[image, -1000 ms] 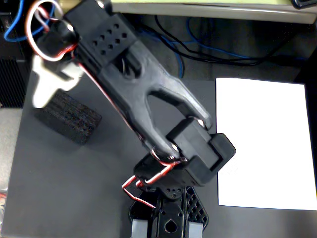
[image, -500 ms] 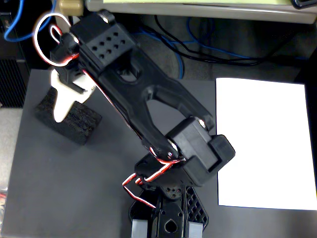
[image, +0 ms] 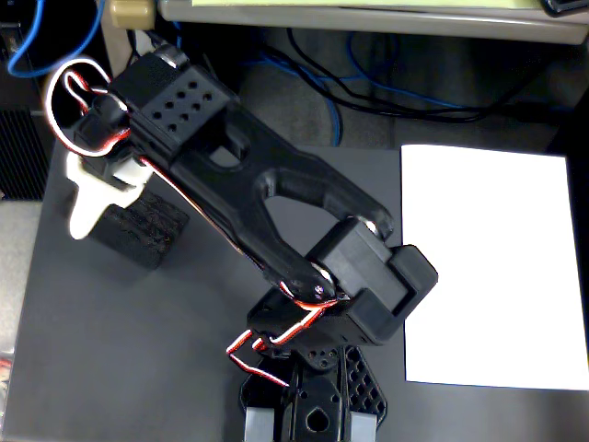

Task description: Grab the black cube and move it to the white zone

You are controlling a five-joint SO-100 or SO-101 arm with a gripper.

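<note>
Dark grey table [image: 120, 350] is sitting over a messy floor, with blue cables [image: 368, 92] and black cables [image: 313, 55] trailing past its far edge under a beige desk edge [image: 368, 18].

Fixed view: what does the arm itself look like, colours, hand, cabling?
The arm is glossy black plastic, with a grid of round holes on its upper housing. The hand has a white finger. Red, white and black wires run along the links, looping near the wrist and the base.

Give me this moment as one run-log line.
phase: reaching | gripper: at black cube, closure unclear | black cube: on table, left in fixed view | white zone: right, empty
</note>
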